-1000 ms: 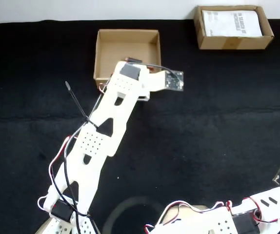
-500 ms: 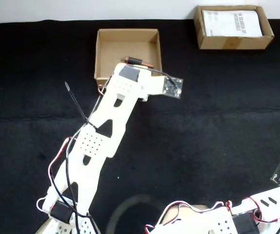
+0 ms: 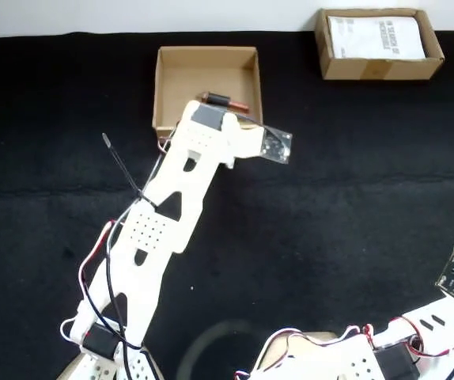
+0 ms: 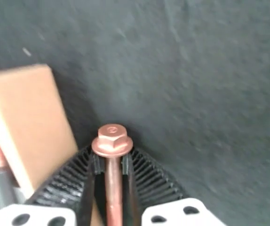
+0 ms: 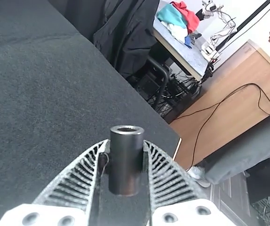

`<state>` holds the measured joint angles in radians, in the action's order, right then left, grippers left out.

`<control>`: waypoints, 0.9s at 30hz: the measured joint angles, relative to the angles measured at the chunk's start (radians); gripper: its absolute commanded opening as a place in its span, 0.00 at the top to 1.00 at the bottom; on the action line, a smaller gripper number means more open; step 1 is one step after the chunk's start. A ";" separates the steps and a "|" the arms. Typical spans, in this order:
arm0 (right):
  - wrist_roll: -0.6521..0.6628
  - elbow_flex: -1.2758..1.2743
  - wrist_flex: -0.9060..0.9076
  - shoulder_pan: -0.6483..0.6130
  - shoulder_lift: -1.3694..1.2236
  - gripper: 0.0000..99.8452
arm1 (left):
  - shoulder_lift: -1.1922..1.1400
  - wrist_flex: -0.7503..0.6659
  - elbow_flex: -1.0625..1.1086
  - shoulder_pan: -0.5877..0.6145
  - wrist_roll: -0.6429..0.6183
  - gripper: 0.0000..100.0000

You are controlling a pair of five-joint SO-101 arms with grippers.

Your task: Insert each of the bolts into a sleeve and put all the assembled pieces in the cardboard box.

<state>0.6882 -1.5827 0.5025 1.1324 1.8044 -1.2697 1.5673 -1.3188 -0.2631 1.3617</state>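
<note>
My left claw [image 4: 111, 157] grips a copper bolt [image 4: 111, 140] by its shank, the head poking past the tips, just beside the cardboard box [image 4: 27, 117]. My right claw [image 5: 124, 146] clamps a dark sleeve [image 5: 125, 169], its open end past the tips, over the black counter [image 5: 31, 94].

No text was legible. Inside second cardboard box [image 3: 379, 70], at table's far right corner, lay white printed sheet [image 3: 377, 37]. Dark lines of print ran across it, all too small to read. In left wrist view, hexagonal head of bolt [image 4: 111, 155] bore small raised mark, perhaps maker's stamp. Its characters could not be made out.
</note>
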 measured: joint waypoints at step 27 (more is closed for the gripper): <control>-0.690 0.087 0.362 -0.833 0.002 0.99 | 0.690 0.192 0.009 -0.201 -1.341 0.99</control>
<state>-0.0023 -1.4952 0.8646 0.2992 1.8059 -0.5792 1.7591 -1.3096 -0.4641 0.0207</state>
